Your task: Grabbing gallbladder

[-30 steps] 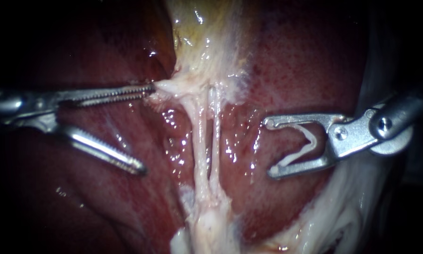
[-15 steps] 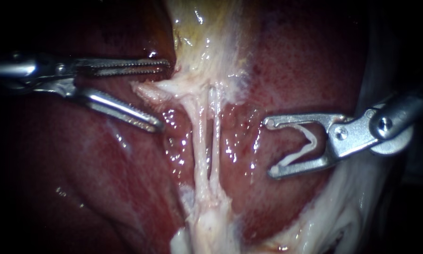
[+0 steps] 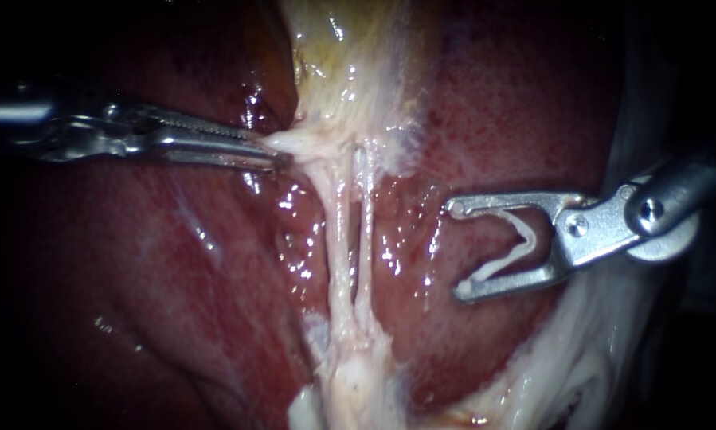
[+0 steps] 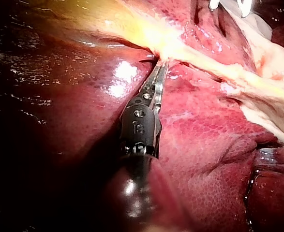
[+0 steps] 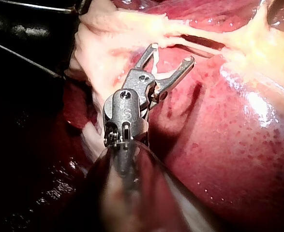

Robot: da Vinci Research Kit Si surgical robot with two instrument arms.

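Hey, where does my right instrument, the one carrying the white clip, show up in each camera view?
Endoscope view: right instrument enters from the right, jaws holding the clip, beside the tubes.
Left wrist view: right instrument, only tips visible, far ahead of the left instrument, beyond the gallbladder.
Right wrist view: right instrument near the middle, clip toward the tubes.
Shared landmark: the pale gallbladder.
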